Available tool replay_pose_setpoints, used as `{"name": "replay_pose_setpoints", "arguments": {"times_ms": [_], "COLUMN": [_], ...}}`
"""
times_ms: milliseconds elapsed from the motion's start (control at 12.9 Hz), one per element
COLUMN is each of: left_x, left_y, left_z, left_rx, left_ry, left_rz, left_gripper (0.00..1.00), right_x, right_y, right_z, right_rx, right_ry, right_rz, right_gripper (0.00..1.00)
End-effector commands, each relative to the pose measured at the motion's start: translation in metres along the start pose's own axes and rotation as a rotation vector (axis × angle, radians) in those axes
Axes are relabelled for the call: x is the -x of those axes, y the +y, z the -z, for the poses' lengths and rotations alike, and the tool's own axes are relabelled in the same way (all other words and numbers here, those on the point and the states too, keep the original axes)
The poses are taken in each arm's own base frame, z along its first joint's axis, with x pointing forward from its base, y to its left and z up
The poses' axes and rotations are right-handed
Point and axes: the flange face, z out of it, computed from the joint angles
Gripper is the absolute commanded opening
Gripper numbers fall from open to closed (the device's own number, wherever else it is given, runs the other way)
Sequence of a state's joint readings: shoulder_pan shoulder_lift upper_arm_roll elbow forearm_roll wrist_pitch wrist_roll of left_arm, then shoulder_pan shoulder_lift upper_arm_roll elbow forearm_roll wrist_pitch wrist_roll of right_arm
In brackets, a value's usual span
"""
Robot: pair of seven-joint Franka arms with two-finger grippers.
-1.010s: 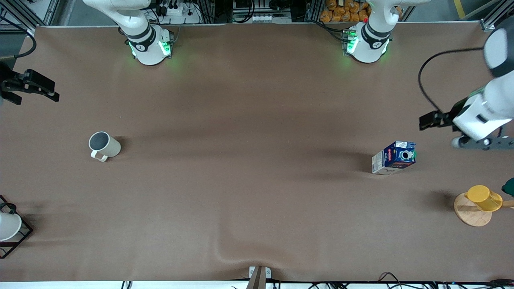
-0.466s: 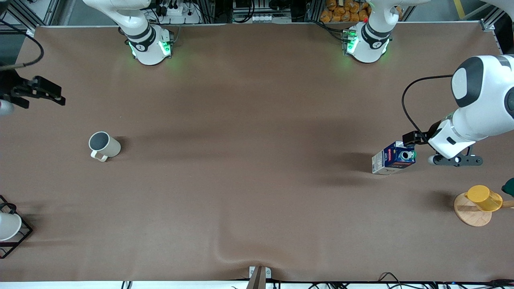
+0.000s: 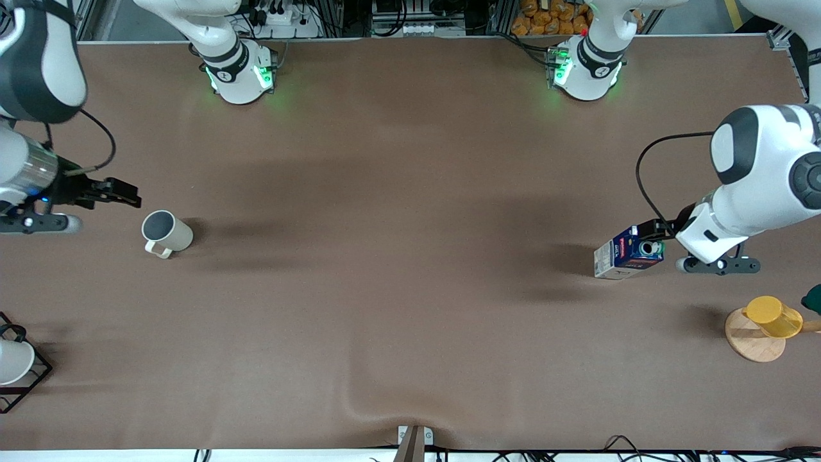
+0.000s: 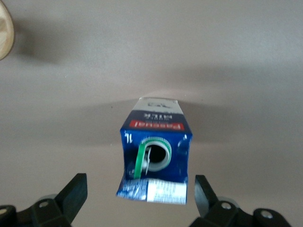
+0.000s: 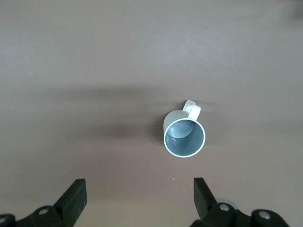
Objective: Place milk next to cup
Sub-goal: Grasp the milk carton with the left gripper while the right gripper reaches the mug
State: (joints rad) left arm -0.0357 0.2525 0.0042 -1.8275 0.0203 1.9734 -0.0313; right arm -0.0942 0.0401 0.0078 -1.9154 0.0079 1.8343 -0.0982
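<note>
The milk (image 3: 628, 255) is a dark-blue carton with pale sides that stands upright near the left arm's end of the table. My left gripper (image 3: 657, 231) is open right above its top. In the left wrist view the gripper (image 4: 139, 196) has one finger on each side of the milk's (image 4: 156, 151) gable, not touching it. The cup (image 3: 165, 232), a cream mug with a grey inside, stands near the right arm's end. My right gripper (image 3: 125, 194) is open and empty, up beside the cup. In the right wrist view the cup (image 5: 184, 135) lies ahead of the gripper (image 5: 138, 196).
A yellow cup (image 3: 773, 316) on a wooden disc (image 3: 747, 343) stands nearer the front camera than the milk, by the table's edge. A white cup (image 3: 13, 360) in a black wire rack (image 3: 40, 372) is at the right arm's end. The brown cloth has a fold (image 3: 378, 405).
My left gripper has come in from the table's end and down over the milk. My right gripper has moved in toward the cup. The milk and the cup have not moved.
</note>
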Motion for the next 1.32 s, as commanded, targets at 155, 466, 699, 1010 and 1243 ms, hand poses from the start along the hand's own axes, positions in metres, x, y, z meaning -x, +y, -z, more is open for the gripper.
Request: {"name": "replay_pose_setpoints", "arguments": {"times_ms": [155,466,699,1010,1243], "left_x": [-0.003,0.001,0.001,0.001,0.0], "left_y": [0.007,0.004,0.003,0.006,0.006], "left_z": [-0.019,-0.036,-0.038,-0.039,-0.034], "left_rx": [-0.013,-0.011,-0.011,-0.012,-0.012], "left_ry": [-0.01,0.002,-0.002,-0.008,-0.005], "left_rz": [0.029,0.032,0.034,0.028,0.019], "left_gripper": [1.0,1.0,1.0,0.68,0.66], "right_x": [0.029,0.027,0.022,0.021,0.019], "right_y": [-0.002,0.001,0.015,0.031,0.037], "right_z": [-0.109,-0.175,-0.204,-0.217,-0.239], "right_rx": [0.002,-0.001,0.002,0.002,-0.003], "right_ry": [0.098,0.097,0.08,0.083,0.064], "right_rz": [-0.011,-0.14,-0.158,-0.175,-0.192], "right_gripper": [1.0,1.0,1.0,0.85,0.45]}}
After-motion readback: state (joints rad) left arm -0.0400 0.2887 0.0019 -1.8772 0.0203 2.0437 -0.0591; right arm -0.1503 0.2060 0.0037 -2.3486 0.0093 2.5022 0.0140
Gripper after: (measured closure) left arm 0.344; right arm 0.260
